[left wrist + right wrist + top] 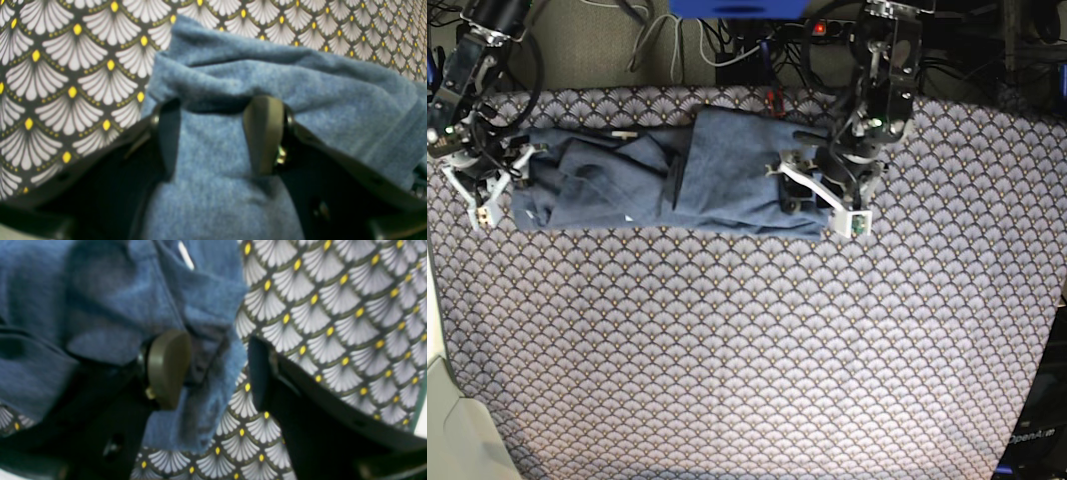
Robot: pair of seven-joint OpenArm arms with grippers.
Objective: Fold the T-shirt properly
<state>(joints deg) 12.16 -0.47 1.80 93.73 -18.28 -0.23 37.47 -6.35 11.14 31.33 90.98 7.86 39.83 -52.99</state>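
The slate-blue T-shirt [697, 170] lies bunched in a long strip across the far part of the table. My left gripper [812, 190] is at its right end in the base view. In the left wrist view the left gripper [216, 110] stands open, with the T-shirt [267, 76] filling the gap between both fingers and a fold just beyond the tips. My right gripper [492, 180] is at the shirt's left end. In the right wrist view the right gripper [213, 350] is open astride an edge of the T-shirt [100, 290]; bare cloth pattern shows beside the right finger [263, 373].
The fan-scale tablecloth [747, 350] covers the whole table. Cables and a power strip [757, 45] lie behind the far edge. A pale floor strip [452, 420] runs along the left side. A sliver of white lettering [185, 255] shows on the shirt.
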